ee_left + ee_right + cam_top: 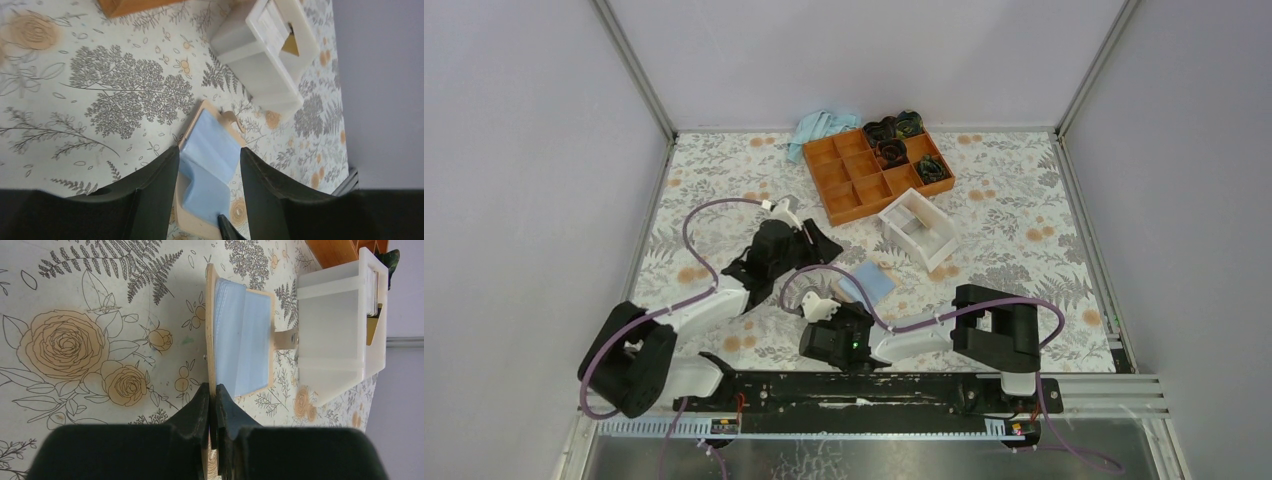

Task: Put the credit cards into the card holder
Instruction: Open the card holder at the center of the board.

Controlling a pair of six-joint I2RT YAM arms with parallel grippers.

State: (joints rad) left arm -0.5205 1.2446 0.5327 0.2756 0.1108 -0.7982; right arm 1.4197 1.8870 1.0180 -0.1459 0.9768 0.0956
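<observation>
Right jaws: pinched shut on the raised tan flap of the card holder [192, 222], low centre of the right wrist view.
Left jaws: apart, empty, framing the card holder's blue inside from above.
Cards: in the white box.
Step done well: hold flap wide; lower left jaws squarely; slide card along pocket.
Count: one holder; cards in the white box, number unclear; one white box [917, 230]; one orange tray [854, 175].

Bright, even, diffuse light; shadows faint and soft. Both wrist views blur at their dark bottom edge.
</observation>
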